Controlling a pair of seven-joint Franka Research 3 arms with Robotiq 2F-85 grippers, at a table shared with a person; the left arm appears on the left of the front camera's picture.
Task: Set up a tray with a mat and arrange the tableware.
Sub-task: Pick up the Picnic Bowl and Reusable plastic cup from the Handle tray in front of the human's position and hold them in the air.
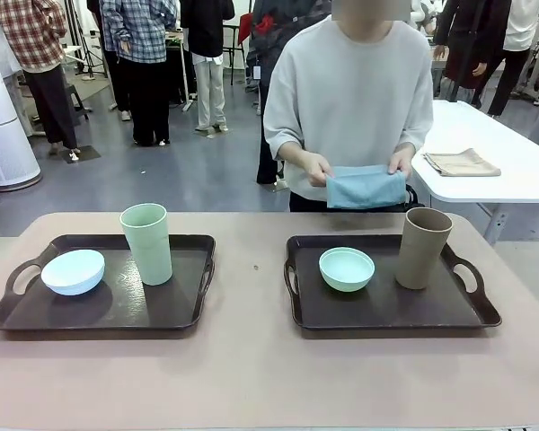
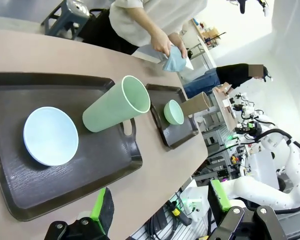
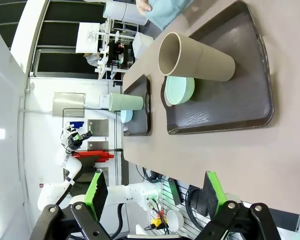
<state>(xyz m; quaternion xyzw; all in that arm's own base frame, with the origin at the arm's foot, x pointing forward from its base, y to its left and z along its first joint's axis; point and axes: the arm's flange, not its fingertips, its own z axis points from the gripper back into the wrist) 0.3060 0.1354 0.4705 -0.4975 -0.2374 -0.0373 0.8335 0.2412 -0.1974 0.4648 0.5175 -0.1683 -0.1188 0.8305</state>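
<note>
Front view, blue cloth (image 1: 366, 187), wrist views, left gripper (image 2: 160, 197), right gripper (image 3: 154, 185) spread

A folded tan cloth (image 1: 462, 162) lay on a white side table (image 1: 532, 176) at the far right. A white cylindrical appliance (image 1: 2, 135) stood far left, with bystanders (image 1: 144, 63) beyond.
</note>
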